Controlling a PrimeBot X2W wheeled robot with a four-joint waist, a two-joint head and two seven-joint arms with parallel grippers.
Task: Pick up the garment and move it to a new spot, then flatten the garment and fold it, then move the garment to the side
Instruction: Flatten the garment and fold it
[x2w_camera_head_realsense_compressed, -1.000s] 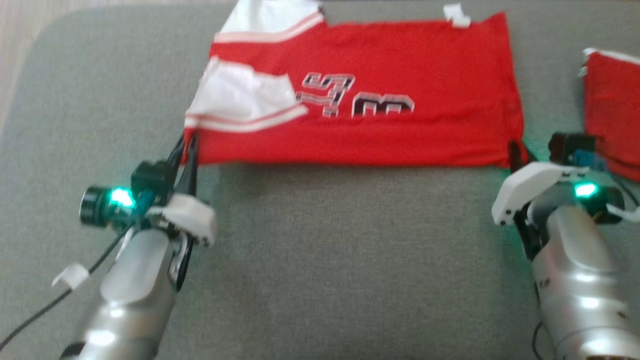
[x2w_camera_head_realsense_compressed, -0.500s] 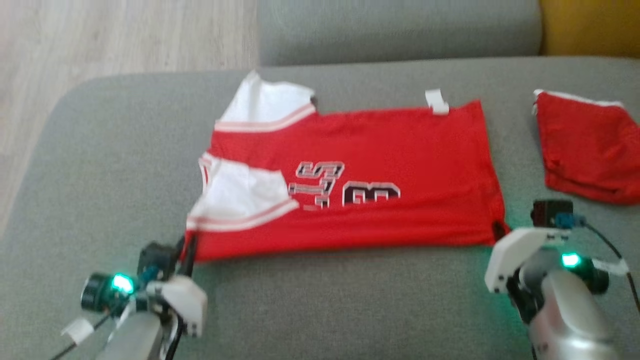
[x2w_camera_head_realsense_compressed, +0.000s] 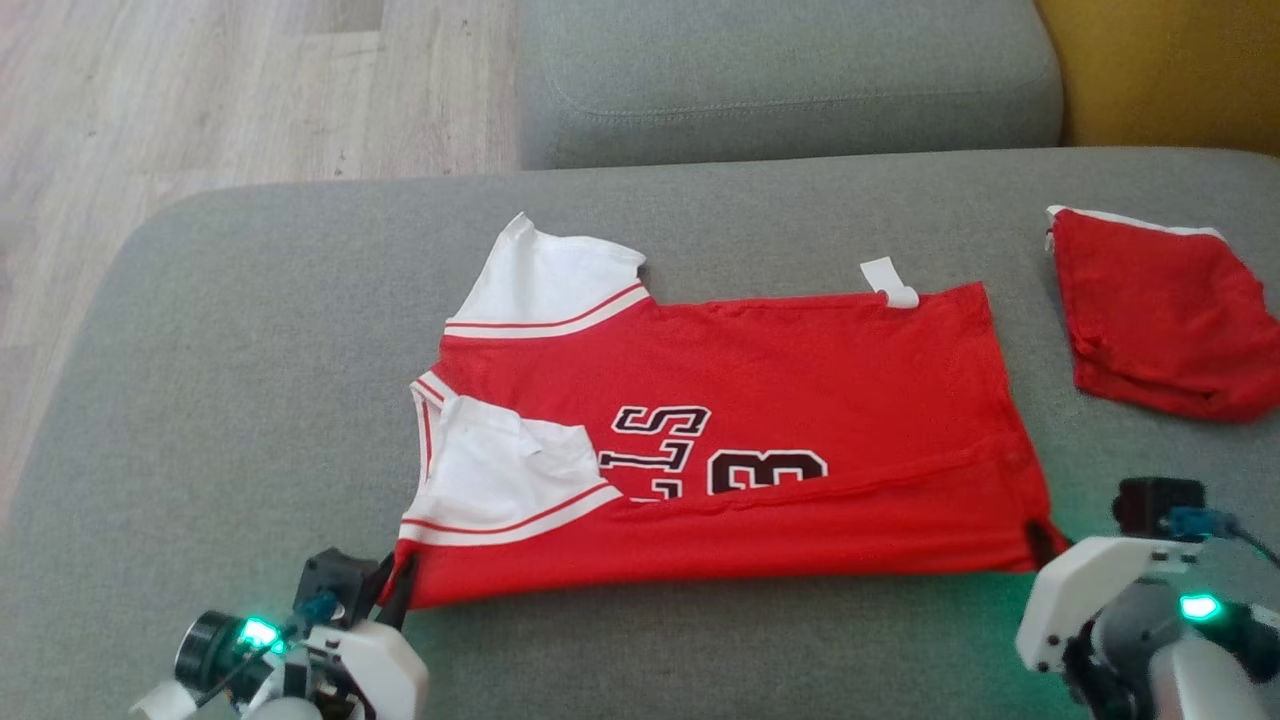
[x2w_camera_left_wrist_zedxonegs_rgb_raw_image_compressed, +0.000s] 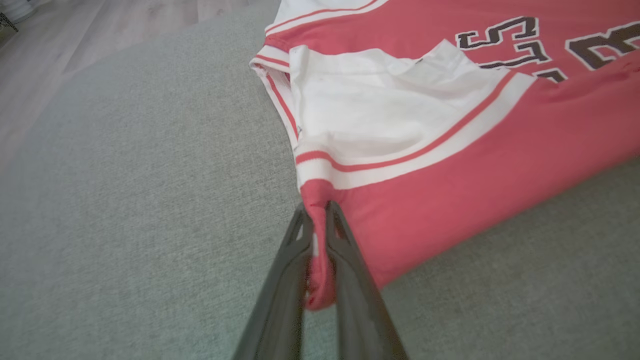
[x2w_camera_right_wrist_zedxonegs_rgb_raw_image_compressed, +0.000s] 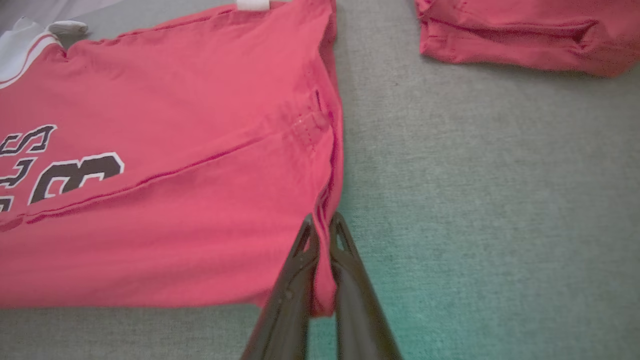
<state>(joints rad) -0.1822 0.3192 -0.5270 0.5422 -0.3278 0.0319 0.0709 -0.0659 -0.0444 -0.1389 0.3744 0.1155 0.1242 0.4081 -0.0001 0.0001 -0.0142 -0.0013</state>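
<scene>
Lying spread on the grey sofa seat (x2w_camera_head_realsense_compressed: 250, 350), the red-and-white jersey (x2w_camera_head_realsense_compressed: 800, 390) has its near edge folded over the lower lettering. The left gripper (x2w_camera_left_wrist_zedxonegs_rgb_raw_image_compressed: 317, 216) is clamped on the near sleeve-side corner, the right gripper (x2w_camera_right_wrist_zedxonegs_rgb_raw_image_compressed: 322, 225) on the near hem corner — another red cloth (x2w_camera_head_realsense_compressed: 1160, 320) lies well apart, rightward.
</scene>
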